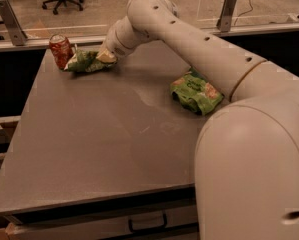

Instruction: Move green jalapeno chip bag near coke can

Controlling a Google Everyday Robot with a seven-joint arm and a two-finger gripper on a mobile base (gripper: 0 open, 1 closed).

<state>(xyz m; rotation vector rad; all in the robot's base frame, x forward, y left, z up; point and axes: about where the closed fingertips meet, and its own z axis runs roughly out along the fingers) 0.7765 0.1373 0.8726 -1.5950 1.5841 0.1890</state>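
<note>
The green jalapeno chip bag (83, 62) is dark green and crumpled. It lies at the table's far left, its left end touching or almost touching the coke can (60, 49), a red can with a silver top standing upright near the far left corner. My gripper (105, 58) is at the bag's right end and is opening to let it go, with the arm reaching in from the right. The bag's right end is hidden under the gripper.
A smaller, puffier bright-green bag (196, 92) lies at the table's right side, close to my arm. The grey table (104, 134) has a rail along its back edge (34, 40). Office chairs stand on the floor beyond.
</note>
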